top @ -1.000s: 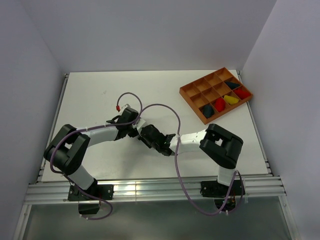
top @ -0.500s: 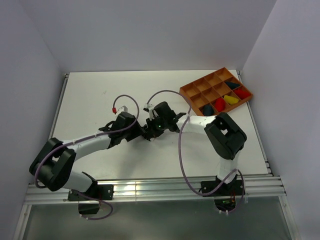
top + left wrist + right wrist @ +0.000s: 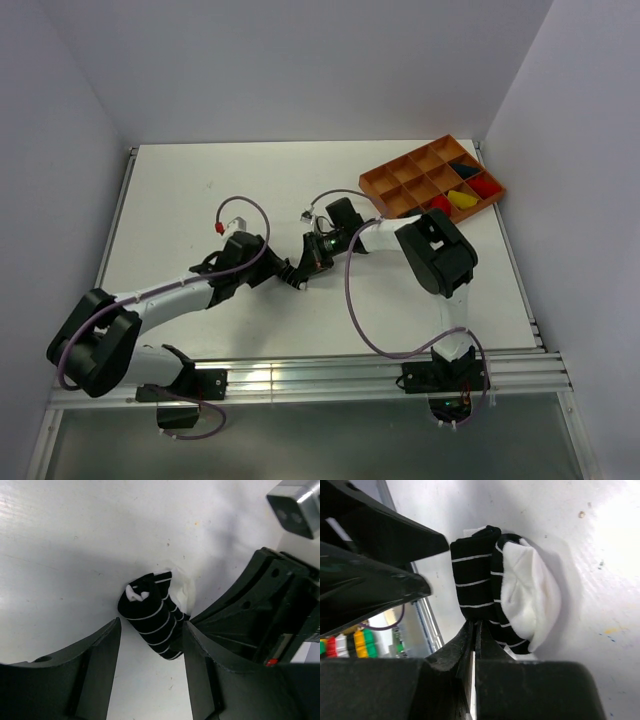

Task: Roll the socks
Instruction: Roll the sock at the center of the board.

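Note:
A black-and-white striped sock [image 3: 152, 616] with a white toe [image 3: 530, 597] lies rolled up on the white table. My right gripper [image 3: 475, 626] is shut, its tips pinching the edge of the striped sock [image 3: 472, 587]. My left gripper [image 3: 150, 635] is open; its two fingers [image 3: 102, 645] stand on either side of the roll's near end and do not squeeze it. In the top view the left gripper [image 3: 292, 272] and right gripper [image 3: 308, 262] meet tip to tip at mid-table, with the sock showing between them.
An orange compartment tray [image 3: 372, 183] sits at the back right. It holds rolled bundles: red [image 3: 440, 204], yellow [image 3: 461, 198], red [image 3: 484, 185] and dark navy [image 3: 463, 169]. My right arm's elbow [image 3: 430, 250] overlaps the tray's near corner. Grey walls enclose the table.
The left gripper has opened. Both grippers stayed at mid-table, and the right forearm swung back toward the tray.

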Controlling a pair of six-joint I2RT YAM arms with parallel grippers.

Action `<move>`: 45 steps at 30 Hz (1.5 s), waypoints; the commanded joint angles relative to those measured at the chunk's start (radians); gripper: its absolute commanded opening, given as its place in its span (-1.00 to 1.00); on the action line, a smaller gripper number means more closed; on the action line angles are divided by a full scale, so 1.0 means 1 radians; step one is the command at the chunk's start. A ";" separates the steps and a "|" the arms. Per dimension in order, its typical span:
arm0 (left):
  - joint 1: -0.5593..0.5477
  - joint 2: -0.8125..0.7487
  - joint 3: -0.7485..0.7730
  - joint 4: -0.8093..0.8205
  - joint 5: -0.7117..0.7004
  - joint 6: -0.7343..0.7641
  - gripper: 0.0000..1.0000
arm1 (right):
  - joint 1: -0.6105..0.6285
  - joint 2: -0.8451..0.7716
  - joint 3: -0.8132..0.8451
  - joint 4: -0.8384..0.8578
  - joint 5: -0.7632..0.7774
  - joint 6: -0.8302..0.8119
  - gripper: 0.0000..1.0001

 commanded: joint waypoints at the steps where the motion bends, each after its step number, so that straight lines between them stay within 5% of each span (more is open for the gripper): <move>1: 0.000 0.048 0.007 0.061 0.020 -0.031 0.13 | -0.016 0.035 0.033 -0.014 -0.043 0.032 -1.00; 18: -0.001 0.251 0.062 0.078 0.028 -0.042 -0.08 | -0.073 0.127 -0.033 0.112 -0.012 0.155 -1.00; 22: 0.000 0.277 0.078 0.046 0.026 -0.038 -0.38 | -0.071 0.087 -0.061 0.107 0.041 0.120 -1.00; 23: 0.000 0.280 0.082 0.039 0.026 -0.036 -0.69 | -0.070 0.069 -0.070 0.109 0.058 0.112 -0.96; 25: -0.001 0.278 0.093 0.016 0.026 -0.028 -0.85 | -0.068 0.000 -0.093 0.100 0.100 0.075 -0.78; 35: -0.006 0.277 0.163 -0.123 0.005 0.030 -0.99 | 0.056 -0.312 -0.194 0.107 0.486 -0.098 -0.13; 39: -0.009 0.283 0.199 -0.162 0.004 0.050 -0.99 | 0.173 -0.393 -0.229 0.127 0.771 -0.204 -0.01; 45: -0.012 0.289 0.220 -0.171 0.014 0.059 -0.99 | 0.306 -0.396 -0.248 0.170 0.939 -0.293 0.02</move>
